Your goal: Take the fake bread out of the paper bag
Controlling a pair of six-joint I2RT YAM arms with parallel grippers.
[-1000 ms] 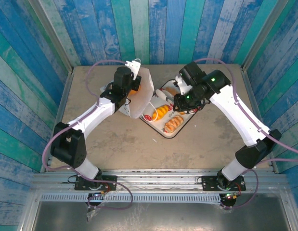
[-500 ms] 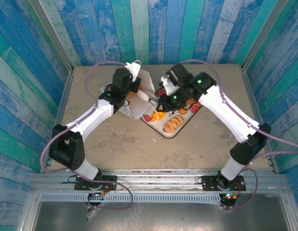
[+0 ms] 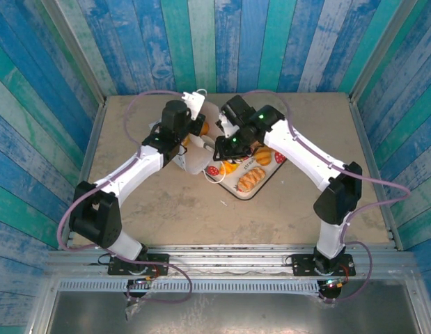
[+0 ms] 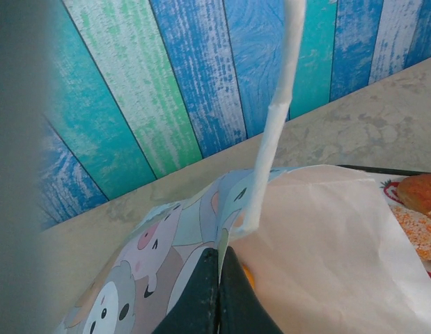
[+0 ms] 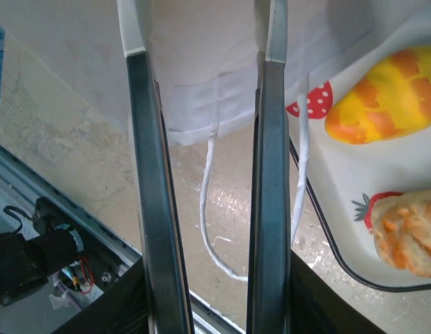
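The tan, scuffed table (image 3: 166, 202) carries 2 things near its far middle: a white paper bag (image 3: 196, 161), its thin loop handle (image 5: 214, 209) trailing onto the bare surface, and just beside it 1 strawberry-print tray (image 3: 229, 186), set cornerwise.

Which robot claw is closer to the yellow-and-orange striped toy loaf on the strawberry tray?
Right. The right gripper hangs open just beside the yellow-and-orange striped toy loaf. The left gripper is farther off, shut on the rim of the white paper bag.

Left fingers (image 4: 205, 296) pinched tight together; right fingers (image 5: 149, 174) parted, parallel, angled downward.
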